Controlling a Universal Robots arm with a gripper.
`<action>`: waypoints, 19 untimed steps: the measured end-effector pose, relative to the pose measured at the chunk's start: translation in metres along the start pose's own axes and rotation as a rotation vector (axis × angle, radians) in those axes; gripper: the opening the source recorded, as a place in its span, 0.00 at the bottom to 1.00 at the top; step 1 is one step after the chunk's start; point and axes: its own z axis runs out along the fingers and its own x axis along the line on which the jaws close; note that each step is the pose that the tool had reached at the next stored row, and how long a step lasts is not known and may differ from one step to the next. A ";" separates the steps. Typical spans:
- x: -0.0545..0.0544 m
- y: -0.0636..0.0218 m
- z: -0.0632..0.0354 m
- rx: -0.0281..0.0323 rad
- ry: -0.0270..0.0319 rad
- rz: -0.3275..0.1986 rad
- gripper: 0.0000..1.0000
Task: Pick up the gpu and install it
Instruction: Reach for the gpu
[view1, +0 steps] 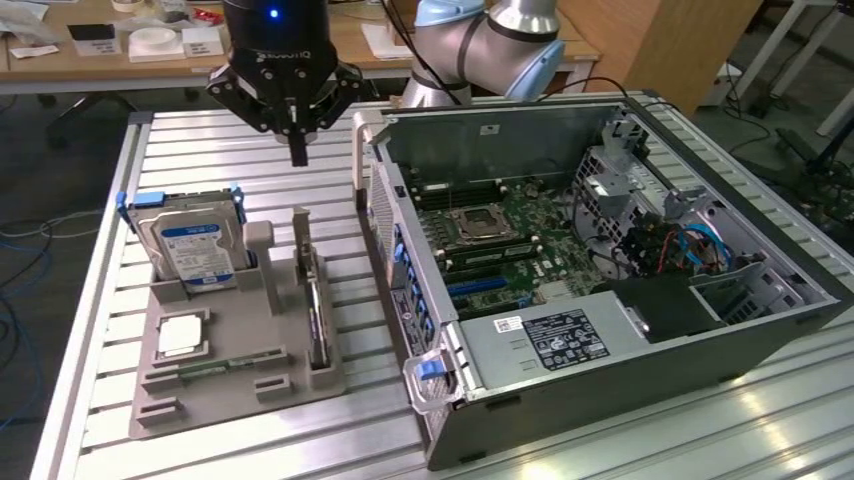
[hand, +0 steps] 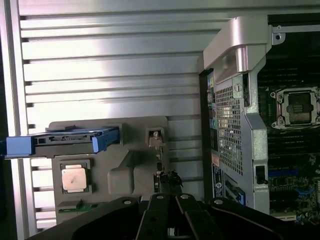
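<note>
Exterior view: the gpu (view1: 315, 300) stands on its thin edge in the gray holder (view1: 220, 400), to the exterior view's left of the open computer case (view1: 641, 370). It looks light, stiff and easy to break, so I would pinch its top edge. The claw (view1: 298, 155) hangs above, closed and empty. The ribbed metal table (view1: 200, 160) has room.

Ext high oblique; wrist top-down, near; shared: tray (view1: 227, 395) (hand: 135, 165), case (view1: 641, 385) (hand: 230, 125).
</note>
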 end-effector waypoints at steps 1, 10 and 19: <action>0.000 -0.0011 0.0000 0.0000 -0.0001 0.000 0.11; 0.002 -0.0215 -0.0010 0.0000 -0.0001 0.000 0.11; 0.003 -0.0449 -0.0021 0.0000 -0.0001 0.000 0.11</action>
